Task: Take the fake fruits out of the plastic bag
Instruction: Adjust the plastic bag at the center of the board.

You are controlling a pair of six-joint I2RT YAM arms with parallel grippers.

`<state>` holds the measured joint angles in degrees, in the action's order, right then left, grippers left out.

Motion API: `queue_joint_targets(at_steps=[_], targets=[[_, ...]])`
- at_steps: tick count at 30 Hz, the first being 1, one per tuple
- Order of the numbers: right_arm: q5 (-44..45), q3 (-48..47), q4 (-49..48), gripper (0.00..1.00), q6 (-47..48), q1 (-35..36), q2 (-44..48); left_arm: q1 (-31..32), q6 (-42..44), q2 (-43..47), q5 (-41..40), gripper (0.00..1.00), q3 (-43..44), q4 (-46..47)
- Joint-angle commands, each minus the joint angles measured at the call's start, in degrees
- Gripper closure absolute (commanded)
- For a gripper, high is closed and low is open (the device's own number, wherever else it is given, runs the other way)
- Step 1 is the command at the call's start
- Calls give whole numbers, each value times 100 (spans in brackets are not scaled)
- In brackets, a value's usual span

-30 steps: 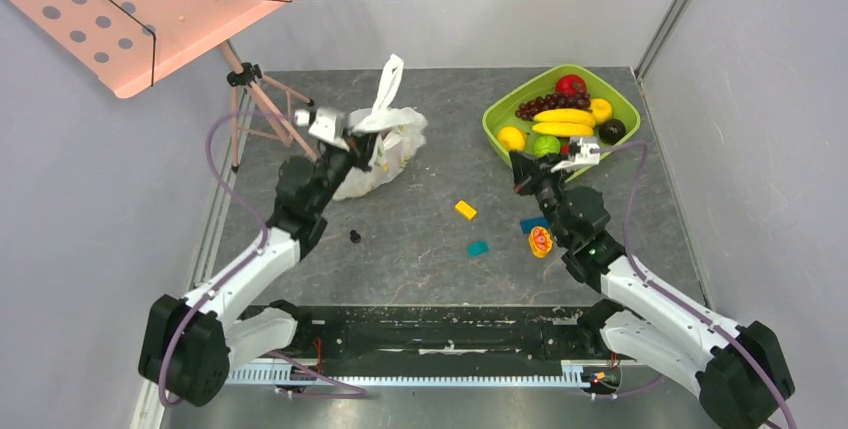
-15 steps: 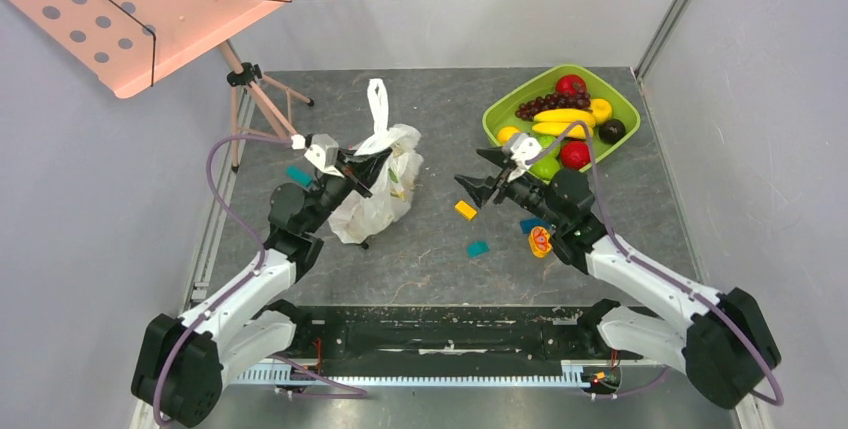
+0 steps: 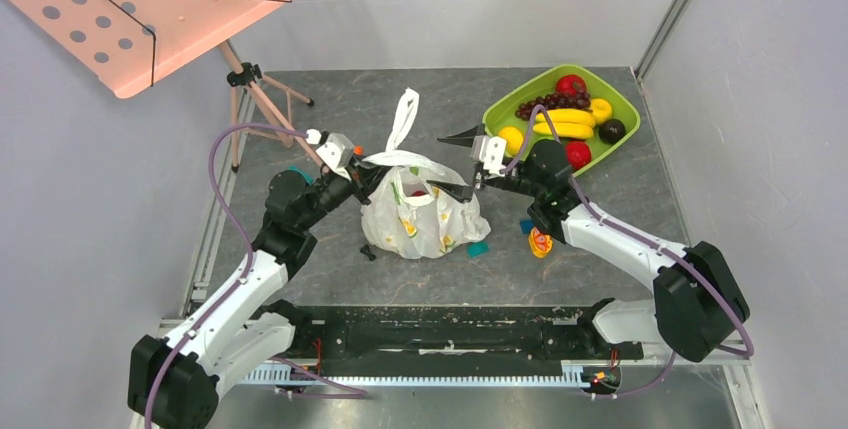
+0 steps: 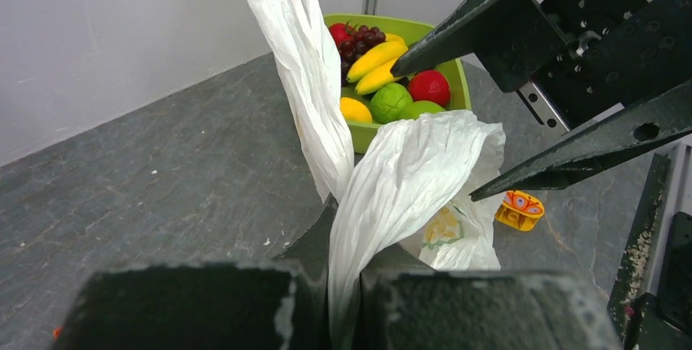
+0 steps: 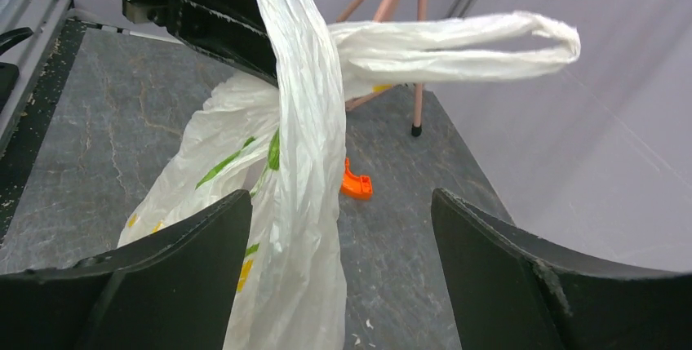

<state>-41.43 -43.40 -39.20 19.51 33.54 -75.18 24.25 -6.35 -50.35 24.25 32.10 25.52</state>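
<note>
My left gripper [image 4: 330, 293] is closed firmly on one edge of the plastic bag [image 3: 420, 217], with the film pinched between its fingers. My right gripper [image 5: 341, 197] is wide open. The other edge of the bag hangs between its fingers and is not squeezed. The bag stands between both grippers, white and crinkled, with one loop handle [image 3: 404, 114] upright. Farther away, a red round fruit [image 3: 577, 154] lies in the green tray [image 3: 628, 101].
</note>
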Motion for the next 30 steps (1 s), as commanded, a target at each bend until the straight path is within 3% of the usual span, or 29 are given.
queue_joint_targets(at_steps=[1, 6, 8, 11, 17, 23, 30], targets=[[-374, -270, -466, 16, 42, 3, -54, 18, 344, 25, 254, 98, 279, -83], [-950, -746, -531, 22, -617, 20, -500, 18, 341, -42, 332, 98, 321, -67], [-983, -885, -644, 29, -928, 52, -629, 23, 336, -99, 335, 98, 337, -29], [-910, -1043, -545, 47, -1080, 102, -753, 18, 327, -176, 339, 98, 378, 3], [-241, -1241, 63, 99, -940, 136, -746, 24, 327, -397, 171, 98, 507, 167], [2180, -1629, 384, 100, -1022, 127, -619, 2, 446, -934, -1357, 98, 1204, 283], [4304, -2240, 593, 100, -1537, -98, -602, -144, 695, -1675, -1912, 98, 2276, 282]])
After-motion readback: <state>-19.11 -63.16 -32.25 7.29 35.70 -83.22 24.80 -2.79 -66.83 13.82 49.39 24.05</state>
